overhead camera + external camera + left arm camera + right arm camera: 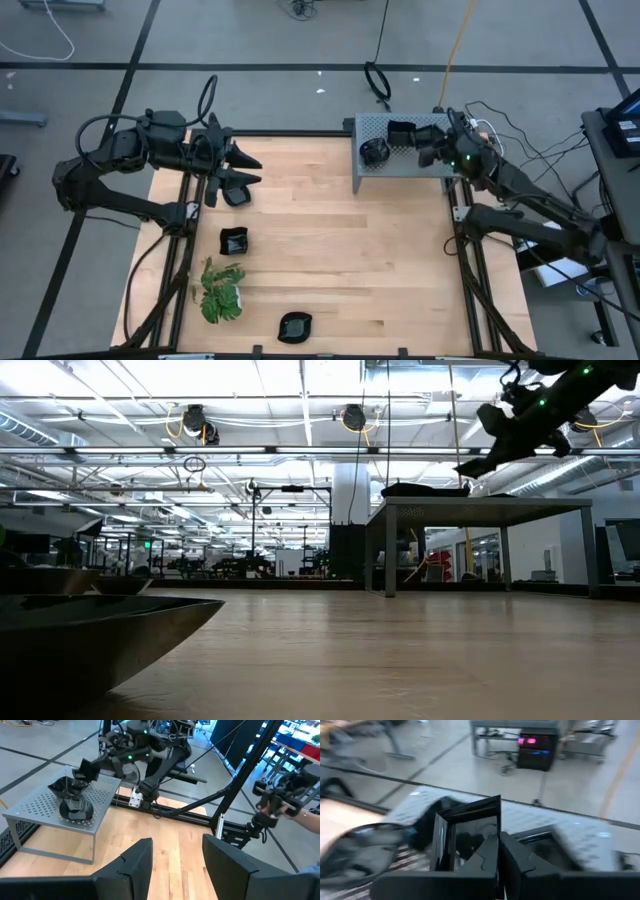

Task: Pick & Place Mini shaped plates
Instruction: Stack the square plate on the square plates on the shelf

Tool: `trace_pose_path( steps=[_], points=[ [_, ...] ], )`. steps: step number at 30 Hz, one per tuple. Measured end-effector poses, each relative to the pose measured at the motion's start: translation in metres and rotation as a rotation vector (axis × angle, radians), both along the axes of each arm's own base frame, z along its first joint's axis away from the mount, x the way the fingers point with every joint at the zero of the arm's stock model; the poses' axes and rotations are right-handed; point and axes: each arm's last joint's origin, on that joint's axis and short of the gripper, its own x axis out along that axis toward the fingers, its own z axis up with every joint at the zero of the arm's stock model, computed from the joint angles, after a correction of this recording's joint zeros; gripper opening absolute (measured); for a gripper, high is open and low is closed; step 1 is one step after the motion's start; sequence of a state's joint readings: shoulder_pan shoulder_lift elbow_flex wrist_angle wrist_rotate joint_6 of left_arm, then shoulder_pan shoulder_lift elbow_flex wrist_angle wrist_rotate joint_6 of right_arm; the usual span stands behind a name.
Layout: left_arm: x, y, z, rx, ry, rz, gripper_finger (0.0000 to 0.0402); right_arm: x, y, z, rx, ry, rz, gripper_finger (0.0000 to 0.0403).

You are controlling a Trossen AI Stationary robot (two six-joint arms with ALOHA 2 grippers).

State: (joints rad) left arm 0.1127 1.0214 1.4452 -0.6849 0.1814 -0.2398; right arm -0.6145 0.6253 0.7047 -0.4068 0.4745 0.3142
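From above, the job looked partly done: dark plates [377, 151] already sat on the grey perforated box [400, 172] at the desk's [350, 260] far edge, while three more remained on the wood, one [234, 240] near the plant [221, 291], one [295, 326] by the near edge, one [236, 195] just beside the left gripper [248, 167], whose fingers stood released and empty. The right gripper [420, 142] hung over the box, clenched on a square plate [401, 131]. In the low view it [478, 463] hovered above the box. The left wrist view showed two glossy black dishes [71, 802] on the box. The right wrist view showed the held plate [467, 837] (square, shiny, raised rim) tilted on edge.
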Motion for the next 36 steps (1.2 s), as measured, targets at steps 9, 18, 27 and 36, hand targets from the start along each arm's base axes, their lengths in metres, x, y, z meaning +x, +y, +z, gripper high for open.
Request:
trace_pose_path(
  steps=[9, 18, 27, 36],
  points=[
    [0.000, 0.000, 0.000, 0.000, 0.000, 0.000, 0.0175, -0.018, -0.022, 0.008, 0.026, 0.057, -0.196, 0.0000],
    [0.000, 0.000, 0.000, 0.000, 0.000, -0.001, 0.0175, -0.020, -0.037, 0.000, 0.051, 0.181, -0.161, 0.0000],
    [0.000, 0.000, 0.000, 0.000, 0.000, 0.000, 0.0175, -0.024, -0.034, 0.001, 0.045, 0.231, -0.095, 0.0000],
    [0.000, 0.000, 0.000, 0.000, 0.000, 0.000, 0.0175, -0.025, -0.030, 0.019, 0.014, 0.300, -0.034, 0.0000]
  ],
)
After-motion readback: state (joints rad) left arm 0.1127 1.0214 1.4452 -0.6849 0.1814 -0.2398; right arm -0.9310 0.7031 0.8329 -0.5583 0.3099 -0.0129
